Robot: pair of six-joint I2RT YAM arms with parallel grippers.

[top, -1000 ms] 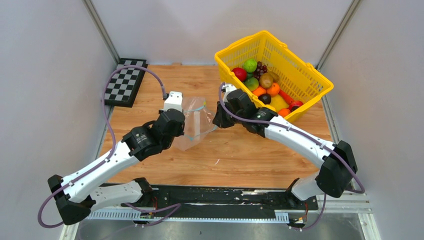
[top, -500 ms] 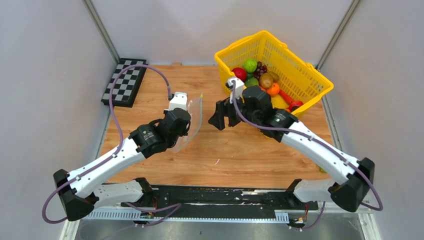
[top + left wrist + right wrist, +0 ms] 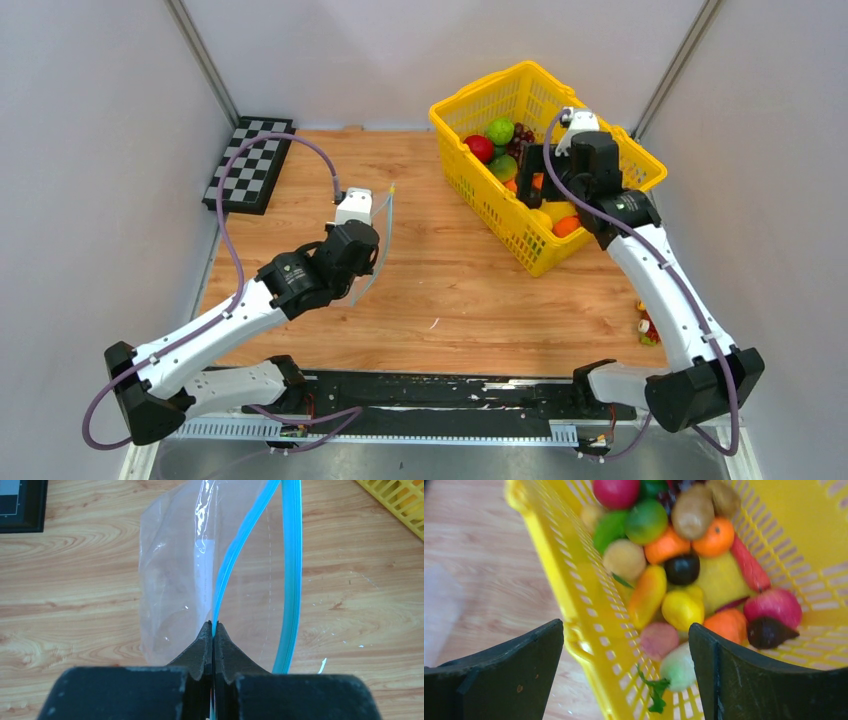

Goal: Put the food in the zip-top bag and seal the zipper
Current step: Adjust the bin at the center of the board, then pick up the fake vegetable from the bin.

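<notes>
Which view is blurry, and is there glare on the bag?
Right wrist view: blurred across the fruit and yellow basket, while the right gripper looks crisp. Left wrist view: sharp, with white glare streaks on the zip-top bag beside the zipper. Top external view: sharp, evenly lit, soft shadows only.

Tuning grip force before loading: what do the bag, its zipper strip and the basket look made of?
The zip-top bag looks like thin, glossy plastic film: see-through, with creases and glints. The zipper seems stiffer teal-blue plastic, holding a smooth curve. The basket appears to be rigid moulded yellow plastic with slotted walls.
</notes>
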